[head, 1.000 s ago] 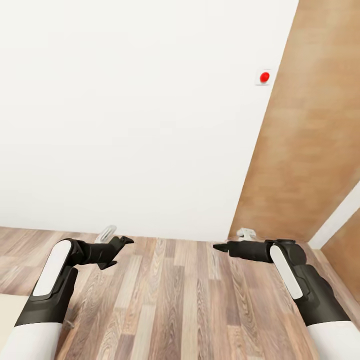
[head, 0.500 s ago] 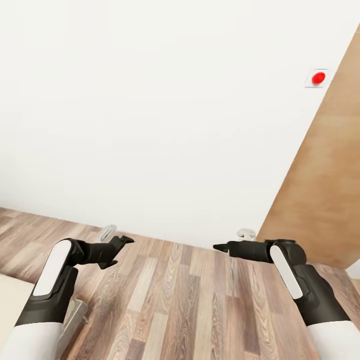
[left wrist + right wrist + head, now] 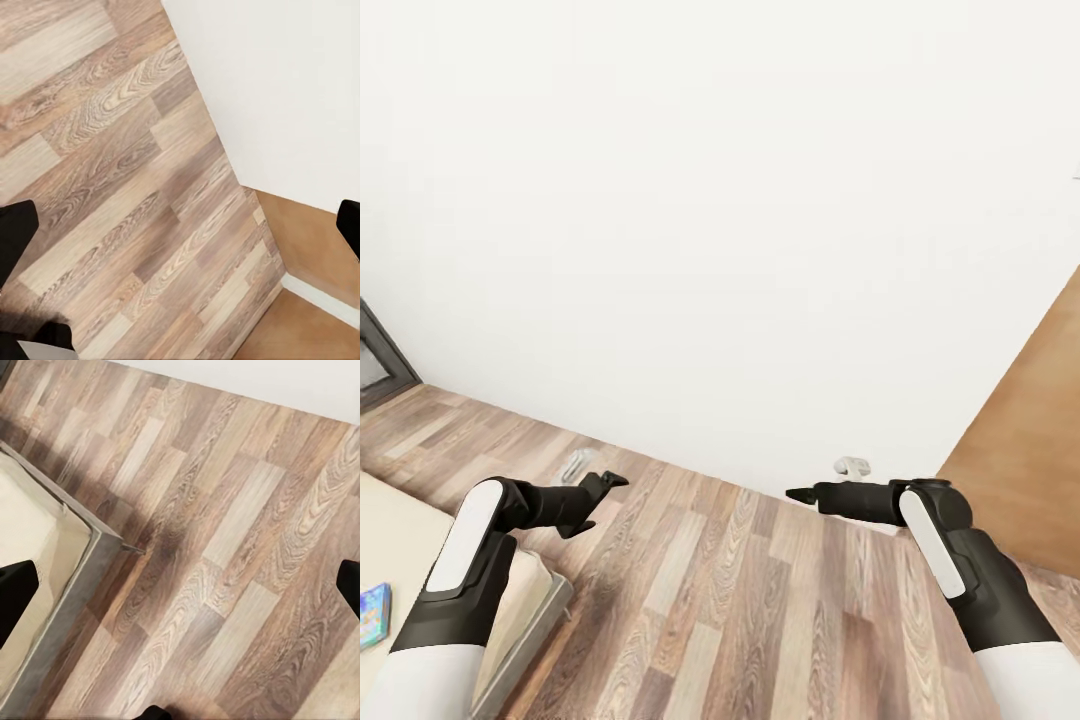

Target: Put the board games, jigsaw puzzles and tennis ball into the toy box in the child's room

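1. We held both arms forward over the wood floor [image 3: 760, 600], facing a white wall [image 3: 710, 200].
2. Our left gripper [image 3: 603, 487] had its fingers spread and empty; so did our right gripper [image 3: 800, 494].
3. The bed [image 3: 520, 620] corner sat beneath our left arm, with a blue-white board game [image 3: 372, 612] lying on the mattress.

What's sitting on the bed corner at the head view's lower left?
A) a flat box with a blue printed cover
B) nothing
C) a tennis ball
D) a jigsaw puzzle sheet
A: a flat blue-covered board game lies on the cream mattress of the bed at the frame's left edge, partly cut off, beside the left arm; both grippers hang empty over the wood floor.
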Available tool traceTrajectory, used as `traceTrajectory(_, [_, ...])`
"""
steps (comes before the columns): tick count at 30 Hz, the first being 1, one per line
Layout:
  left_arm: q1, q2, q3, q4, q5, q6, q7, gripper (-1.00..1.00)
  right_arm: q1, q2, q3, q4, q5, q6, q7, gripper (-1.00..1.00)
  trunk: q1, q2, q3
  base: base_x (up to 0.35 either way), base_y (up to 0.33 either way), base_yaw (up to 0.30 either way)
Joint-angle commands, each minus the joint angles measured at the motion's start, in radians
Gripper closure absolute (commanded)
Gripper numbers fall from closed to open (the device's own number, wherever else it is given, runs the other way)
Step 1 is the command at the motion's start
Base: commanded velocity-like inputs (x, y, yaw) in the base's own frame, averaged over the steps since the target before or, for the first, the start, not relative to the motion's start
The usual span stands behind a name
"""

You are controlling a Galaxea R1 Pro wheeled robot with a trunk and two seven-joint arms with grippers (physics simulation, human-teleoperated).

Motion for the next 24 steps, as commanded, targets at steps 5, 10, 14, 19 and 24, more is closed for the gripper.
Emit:
traceTrajectory(5, [-0.001, 0.0, -0.002, -0.001, 0.005, 0.003, 0.011, -1.0, -0.001, -0.001, 0.001, -0.001, 0.01, 0.002, 0.01, -1.0, 0.0, -0.001, -0.001, 0.003, 0.0, 0.296])
traceTrajectory(10, [0.0, 0.0, -0.004, -0.002, 0.004, 0.003, 0.011, -1.0, -0.001, -0.001, 0.001, -0.001, 0.01, 0.002, 0.01, -1.0, 0.0, -0.001, -0.001, 0.001, 0.0, 0.296])
traceTrajectory(14, [0.0, -0.001, -0.007, -0.003, 0.003, 0.003, 0.011, -1.0, -0.001, -0.001, 0.001, -0.001, 0.01, 0.002, 0.01, -1.0, 0.0, -0.001, -0.001, 0.014, 0.0, 0.296])
traceTrajectory(19, [0.0, -0.001, -0.009, -0.003, 0.002, 0.003, 0.011, -1.0, -0.001, -0.002, 0.001, -0.001, 0.01, 0.002, 0.01, -1.0, 0.0, -0.001, -0.001, 0.146, 0.06, 0.296])
traceTrajectory(24, [0.0, -0.001, -0.01, -0.003, 0.002, 0.003, 0.011, -1.0, -0.001, -0.002, 0.001, -0.001, 0.01, 0.002, 0.01, -1.0, 0.0, -0.001, -0.001, 0.225, 0.117, 0.296])
